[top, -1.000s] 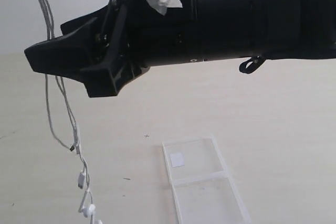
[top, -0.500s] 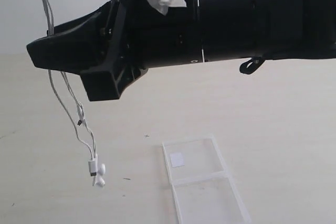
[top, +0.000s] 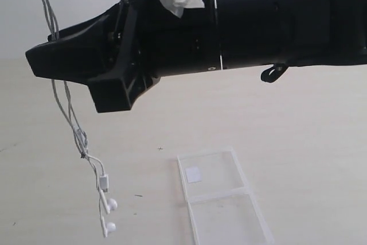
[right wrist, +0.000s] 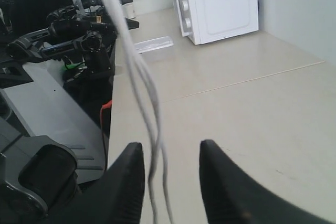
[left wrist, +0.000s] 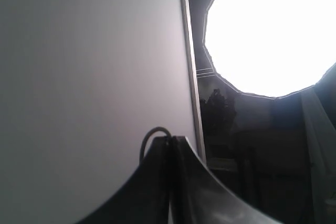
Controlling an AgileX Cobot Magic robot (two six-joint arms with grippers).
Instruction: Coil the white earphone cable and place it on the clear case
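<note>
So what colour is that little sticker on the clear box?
White: the small square sticker on the clear case shows best in the exterior view.

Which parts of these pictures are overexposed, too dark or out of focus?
Left wrist view: a round patch is blown out to white, and the left gripper is a dark silhouette. Right wrist view: the cable near the lens is blurred, the microwave sharp. Exterior view: the black arm shows little detail; the clear case is faint.

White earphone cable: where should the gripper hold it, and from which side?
Grip the white earphone cable on its straight hanging strands above the earbuds, coming level from the right arm's side; the right gripper straddles them there, open.
</note>
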